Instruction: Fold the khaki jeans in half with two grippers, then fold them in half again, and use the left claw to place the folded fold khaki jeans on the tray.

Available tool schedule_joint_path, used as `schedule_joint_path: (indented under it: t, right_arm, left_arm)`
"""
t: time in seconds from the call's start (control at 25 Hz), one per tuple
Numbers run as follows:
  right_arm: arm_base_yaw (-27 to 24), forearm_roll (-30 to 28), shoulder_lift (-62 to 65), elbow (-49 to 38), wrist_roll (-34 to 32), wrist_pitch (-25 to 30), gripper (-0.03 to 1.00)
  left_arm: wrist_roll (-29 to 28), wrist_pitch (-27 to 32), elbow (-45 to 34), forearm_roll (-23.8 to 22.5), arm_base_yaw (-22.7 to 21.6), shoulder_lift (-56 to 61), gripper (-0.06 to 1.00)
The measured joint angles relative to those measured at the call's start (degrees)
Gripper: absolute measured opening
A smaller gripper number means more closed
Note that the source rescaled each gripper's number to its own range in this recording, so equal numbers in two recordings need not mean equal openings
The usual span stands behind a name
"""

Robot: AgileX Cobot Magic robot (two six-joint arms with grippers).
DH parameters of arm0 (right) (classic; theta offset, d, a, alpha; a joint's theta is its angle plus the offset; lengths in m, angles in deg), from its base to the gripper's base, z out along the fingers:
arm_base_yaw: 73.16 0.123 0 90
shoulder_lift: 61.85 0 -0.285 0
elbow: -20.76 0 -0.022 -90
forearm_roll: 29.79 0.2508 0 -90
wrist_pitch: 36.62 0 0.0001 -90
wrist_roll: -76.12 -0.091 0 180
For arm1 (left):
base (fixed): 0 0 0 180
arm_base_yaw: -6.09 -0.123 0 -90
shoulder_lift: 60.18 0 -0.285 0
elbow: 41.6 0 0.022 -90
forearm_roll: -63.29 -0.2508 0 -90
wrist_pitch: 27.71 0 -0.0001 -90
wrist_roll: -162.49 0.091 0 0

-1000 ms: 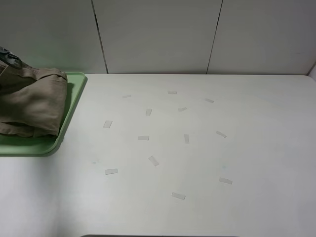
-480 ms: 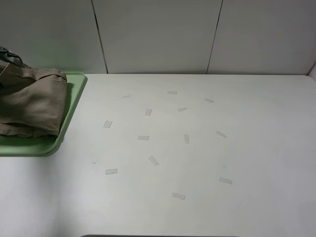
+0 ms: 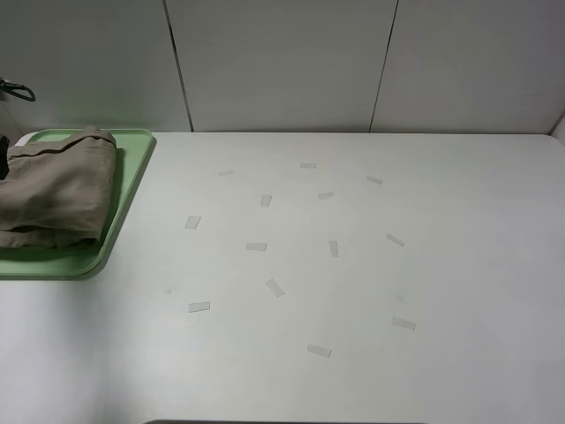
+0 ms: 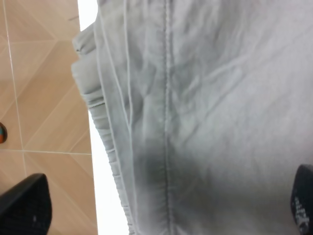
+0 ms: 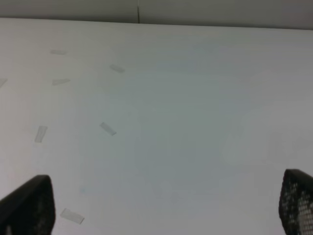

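Observation:
The khaki jeans lie folded in a thick bundle on the light-green tray at the far left of the table. In the left wrist view the khaki cloth fills the frame, with seams and gathered waistband showing. My left gripper hovers just above the cloth, with its black fingertips wide apart and nothing between them. In the exterior view only a black cable and a bit of the gripper of the left arm show at the left edge. My right gripper is open and empty above the bare table.
The white table carries several small pale tape marks across its middle. A grey panelled wall stands behind. In the left wrist view, tiled floor shows beyond the table's left edge.
The jeans have settled lower and flatter on the tray. The left arm's black part that was over the bundle has drawn back toward the left edge.

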Motion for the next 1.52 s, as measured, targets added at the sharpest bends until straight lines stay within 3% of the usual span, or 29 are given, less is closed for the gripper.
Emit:
schedule_joint_path:
  t: [0.36, 0.52, 1.12, 1.36, 1.52]
  right_arm:
    - [0.0, 0.0, 0.0, 0.0, 0.0, 0.0, 1.0]
    - [0.0, 0.0, 0.0, 0.0, 0.0, 0.0, 1.0]
    - [0.0, 0.0, 0.0, 0.0, 0.0, 0.0, 1.0]
    - [0.0, 0.1, 0.0, 0.0, 0.0, 0.0, 1.0]
    - [0.0, 0.1, 0.0, 0.0, 0.0, 0.0, 1.0]
  left_arm:
    - [-0.3, -0.3, 0.0, 2.7, 0.0, 11.1, 1.0]
    - [0.6, 0.3, 0.0, 7.1, 0.0, 17.1, 1.0]
    - [29.6, -12.1, -20.3, 35.6, 0.0, 51.3, 1.0]
    - [31.9, -10.6, -27.1, 40.6, 0.0, 66.9, 1.0]
    - [28.6, -7.6, -32.9, 40.9, 0.0, 78.6, 1.0]
